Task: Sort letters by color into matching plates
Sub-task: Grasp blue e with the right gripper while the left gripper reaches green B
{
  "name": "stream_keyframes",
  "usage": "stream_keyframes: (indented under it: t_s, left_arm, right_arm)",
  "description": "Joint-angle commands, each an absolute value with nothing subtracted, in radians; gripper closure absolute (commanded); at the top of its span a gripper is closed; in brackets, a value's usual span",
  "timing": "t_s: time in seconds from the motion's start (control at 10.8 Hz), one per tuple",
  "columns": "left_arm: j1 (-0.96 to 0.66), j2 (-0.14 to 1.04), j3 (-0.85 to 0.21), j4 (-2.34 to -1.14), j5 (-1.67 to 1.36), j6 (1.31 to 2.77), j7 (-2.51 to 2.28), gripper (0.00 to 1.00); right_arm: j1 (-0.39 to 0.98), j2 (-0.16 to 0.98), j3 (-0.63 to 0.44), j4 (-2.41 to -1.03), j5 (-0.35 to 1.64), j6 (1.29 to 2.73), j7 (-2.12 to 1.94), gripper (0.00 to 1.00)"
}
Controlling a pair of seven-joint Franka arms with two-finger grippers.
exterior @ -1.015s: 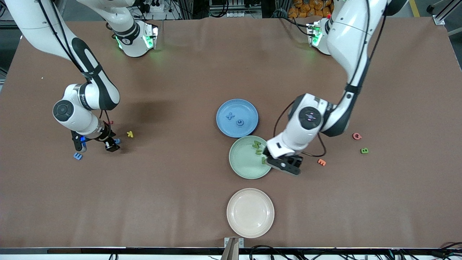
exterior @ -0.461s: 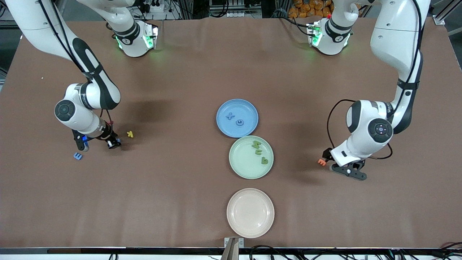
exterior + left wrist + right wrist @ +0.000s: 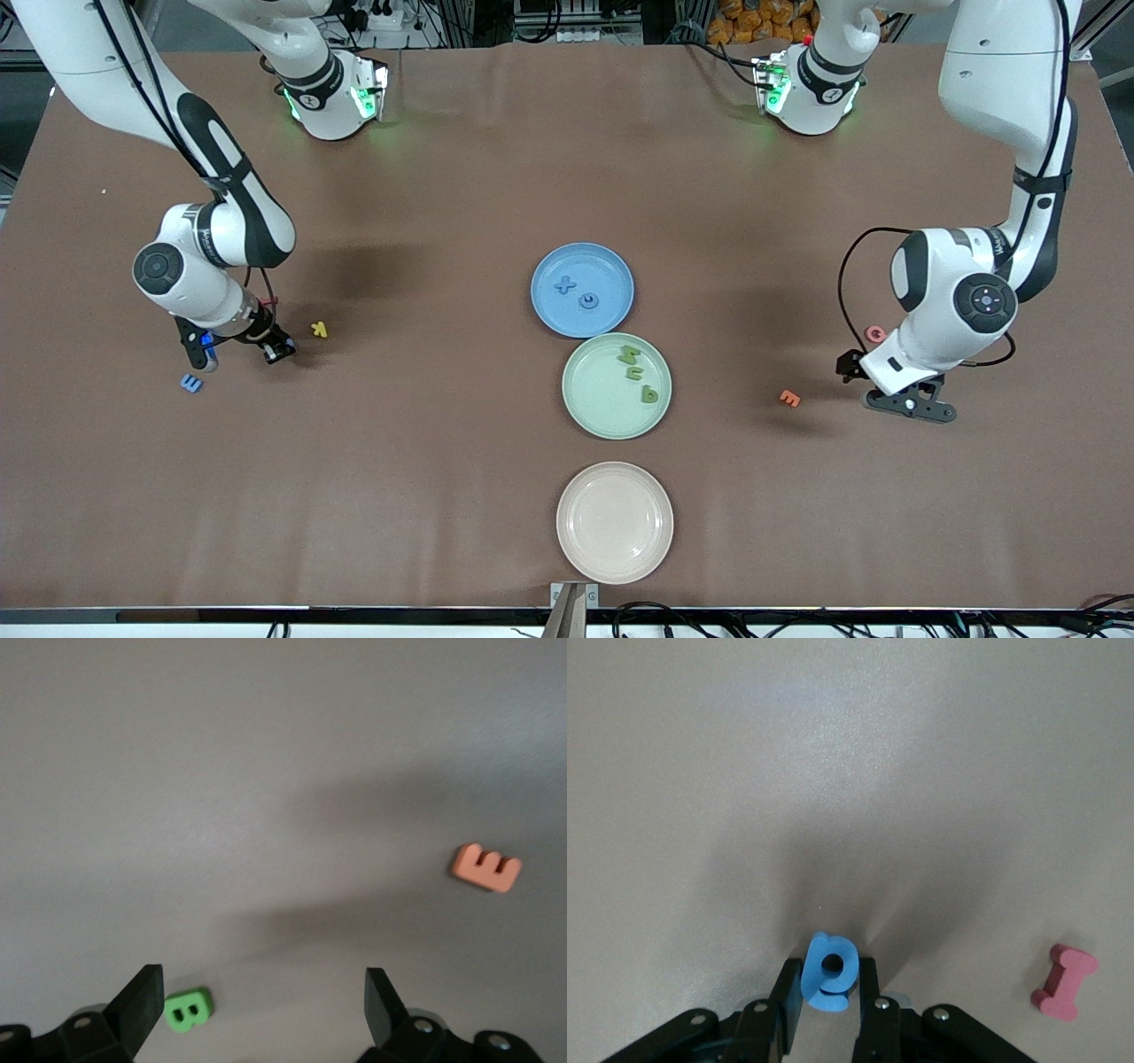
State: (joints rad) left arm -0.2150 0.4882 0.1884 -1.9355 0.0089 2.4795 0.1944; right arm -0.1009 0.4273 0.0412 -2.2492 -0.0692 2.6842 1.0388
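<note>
White arms with black joint bands, looping black cables, green-lit bases, seemingly screw-studded black claws

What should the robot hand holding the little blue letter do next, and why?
Probably lift it straight up. The right gripper is shut on a blue letter low at the table, so raising it clears the way to the blue plate, which already holds two blue pieces. The left gripper hangs open over a green B.
</note>
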Motion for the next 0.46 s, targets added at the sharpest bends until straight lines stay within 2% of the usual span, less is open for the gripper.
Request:
stream_keyframes:
  t_s: [0.0,0.37]
  left_arm:
    - [-0.232,0.440,0.235,-2.002,-0.058,2.488,0.190,0.00]
    - [-0.209,0.449,0.264,-2.055,-0.178,2.580,0.224,0.02]
  right_arm:
    - [-0.123,0.428,0.052,-2.272,-0.077,2.704,0.977,0.82]
    - [-0.139,0.413,0.051,-2.261,-0.077,2.669,0.777,0.86]
